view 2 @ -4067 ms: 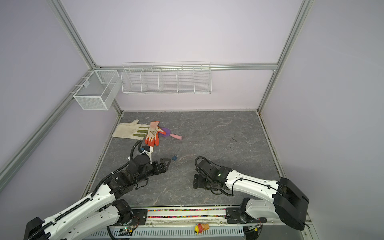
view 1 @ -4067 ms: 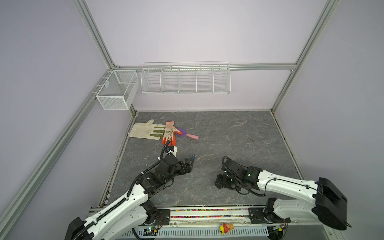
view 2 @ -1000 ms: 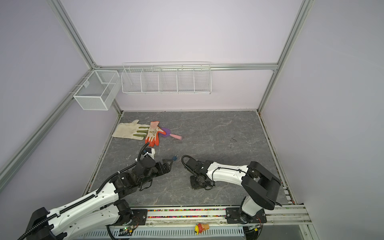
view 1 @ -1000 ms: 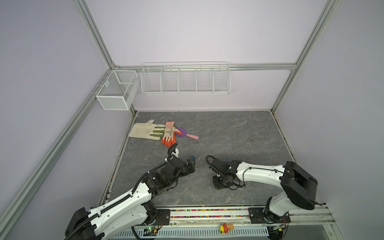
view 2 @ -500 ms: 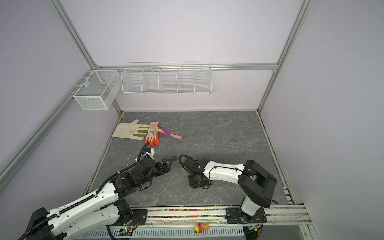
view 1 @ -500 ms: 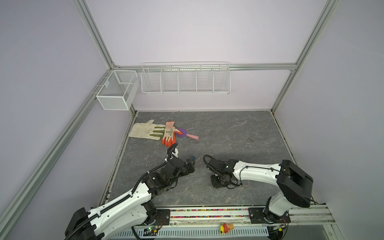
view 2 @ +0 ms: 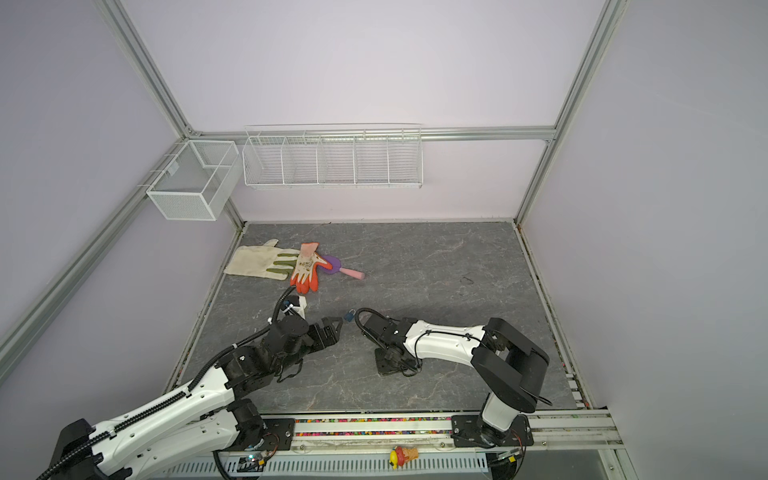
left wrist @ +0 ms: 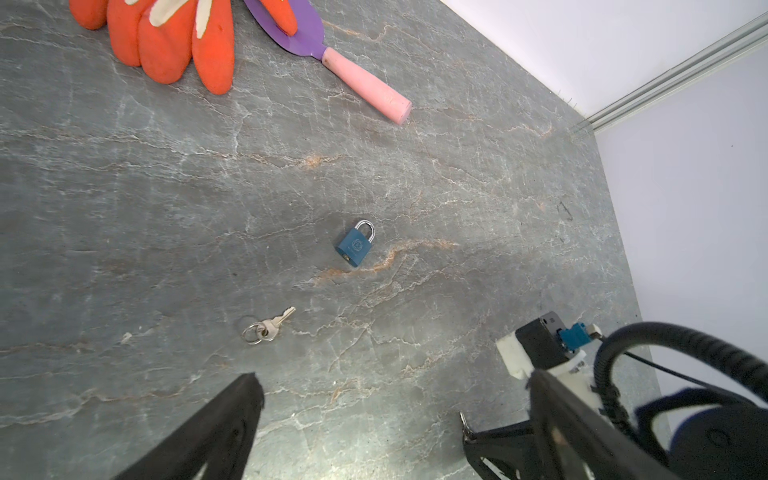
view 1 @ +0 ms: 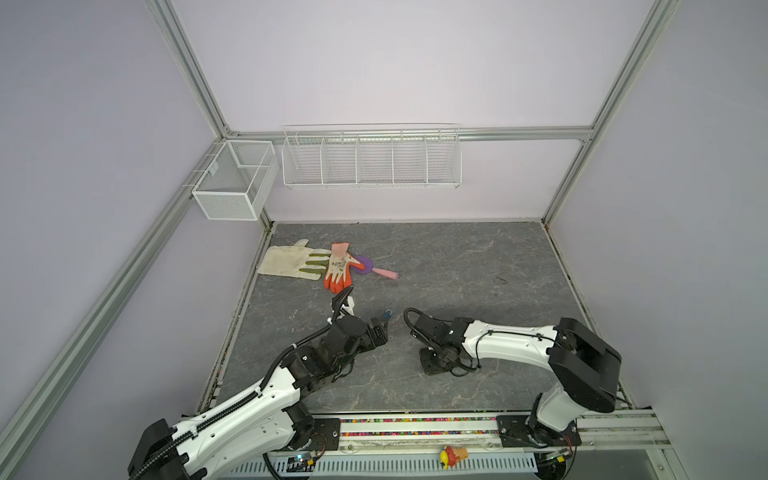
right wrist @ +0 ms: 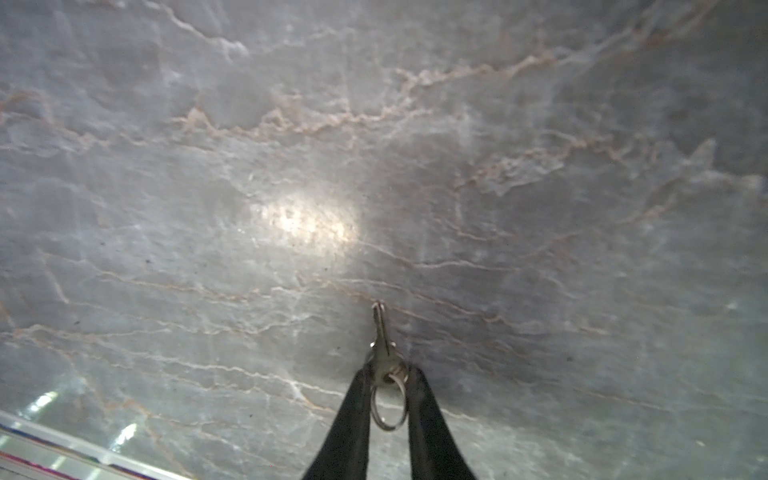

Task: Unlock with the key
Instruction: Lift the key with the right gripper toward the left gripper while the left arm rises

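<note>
A small blue padlock [view 1: 387, 313] [view 2: 350, 314] [left wrist: 355, 246] lies flat on the grey table with its shackle closed. My left gripper [view 1: 380, 328] [view 2: 334, 326] [left wrist: 357, 401] hovers just short of it, jaws wide open and empty. My right gripper [view 1: 434, 365] [view 2: 388, 365] [right wrist: 386, 374] points down at the table, to the right of the padlock and nearer the front. It is shut on the head of a silver key [right wrist: 382, 345], whose ring hangs between the fingers. In the left wrist view a second small key [left wrist: 274, 326] on a ring lies on the table near the padlock.
A cream glove [view 1: 291, 262], an orange glove [view 1: 340, 268] and a purple trowel with a pink handle [view 1: 380, 272] lie at the back left. Two wire baskets [view 1: 370, 158] hang on the walls. The right arm's wrist camera [left wrist: 540, 345] is close beside my left gripper.
The right arm has shifted a little to the left, toward the left gripper, still pointing down. The left arm and the padlock have stayed put.
</note>
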